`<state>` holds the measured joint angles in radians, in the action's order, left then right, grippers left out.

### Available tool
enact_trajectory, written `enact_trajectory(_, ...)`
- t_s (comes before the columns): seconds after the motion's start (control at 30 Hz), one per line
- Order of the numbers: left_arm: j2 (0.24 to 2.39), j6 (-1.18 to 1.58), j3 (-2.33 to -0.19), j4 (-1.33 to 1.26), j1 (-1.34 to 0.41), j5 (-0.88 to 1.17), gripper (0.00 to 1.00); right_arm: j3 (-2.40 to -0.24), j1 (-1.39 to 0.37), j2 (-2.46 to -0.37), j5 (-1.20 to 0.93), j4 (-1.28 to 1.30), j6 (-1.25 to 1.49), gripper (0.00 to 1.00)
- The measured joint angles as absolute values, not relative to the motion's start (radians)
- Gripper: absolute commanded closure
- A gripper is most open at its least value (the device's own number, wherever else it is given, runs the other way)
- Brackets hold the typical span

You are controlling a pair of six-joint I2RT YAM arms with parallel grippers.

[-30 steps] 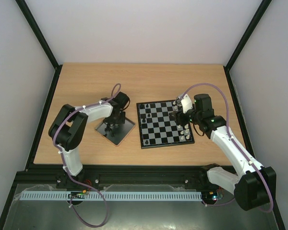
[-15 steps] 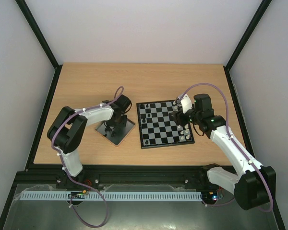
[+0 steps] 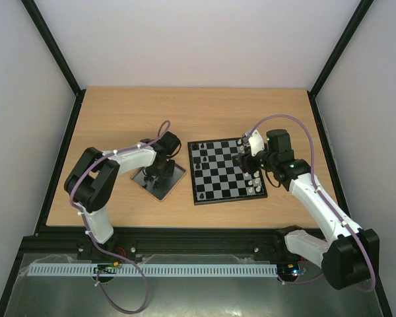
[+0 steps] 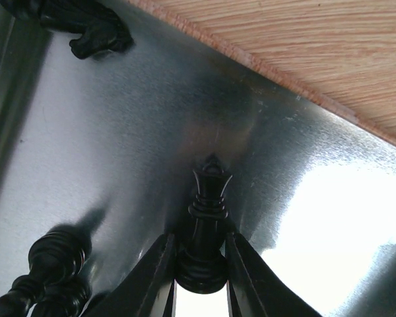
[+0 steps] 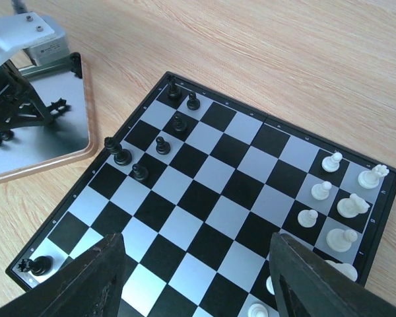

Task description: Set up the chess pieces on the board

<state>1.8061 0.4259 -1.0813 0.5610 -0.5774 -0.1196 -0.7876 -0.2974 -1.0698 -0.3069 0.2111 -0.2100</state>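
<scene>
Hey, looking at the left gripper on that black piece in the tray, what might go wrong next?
The left gripper pinches the crowned black piece only at its base, so it may tilt or slip when lifted. A loose black chessman sits close by on the tray and could get knocked. On the board, the placed black pieces stand close together, so setting down could topple one.

Board point(image 5: 199, 198): black and silvery pale-grey checks, thin black border; black pieces point(image 5: 162, 145) and white pieces point(image 5: 330, 162). Tray point(image 4: 105, 132): shiny grey metal, pale wood-coloured rim, black pieces point(image 4: 208, 224) glossy. Table point(image 5: 251, 53): light wood grain; arms point(image 3: 320, 198) white and black, cables point(image 3: 284, 117) purple.
</scene>
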Motion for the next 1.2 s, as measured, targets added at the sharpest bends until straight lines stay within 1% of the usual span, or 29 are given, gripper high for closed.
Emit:
enact_trajectory(0.27,1.783,0.399,-1.07,0.563,-0.584,-0.121,0.9,-0.803,-0.297,-1.093,-0.325,0.221,-0.155,0.39)
enact_trajectory(0.37,1.714,0.366,-1.052,0.567,-0.611,-0.121,0.9,-0.864,-0.297,-1.131,-0.356,0.242,-0.127,0.39)
enact_trajectory(0.53,1.528,0.286,-1.046,0.511,-0.682,-0.099,0.91,-1.005,-0.297,-1.217,-0.422,0.294,-0.093,0.39)
enact_trajectory(0.67,1.387,0.228,-1.002,0.41,-0.715,-0.018,0.89,-1.151,-0.297,-1.317,-0.54,0.363,-0.072,0.39)
enact_trajectory(0.7,1.355,0.216,-0.983,0.381,-0.715,0.013,0.89,-1.187,-0.297,-1.344,-0.585,0.383,-0.065,0.37)
enact_trajectory(0.87,1.282,0.186,-0.918,0.294,-0.715,0.12,0.87,-1.29,-0.305,-1.44,-0.77,0.443,-0.031,0.37)
enact_trajectory(0.97,1.279,0.178,-0.907,0.275,-0.715,0.169,0.87,-1.315,-0.342,-1.488,-0.828,0.467,-0.022,0.39)
enact_trajectory(1.2,1.259,0.167,-0.905,0.242,-0.715,0.252,0.86,-1.316,-0.466,-1.604,-0.879,0.48,0.003,0.5)
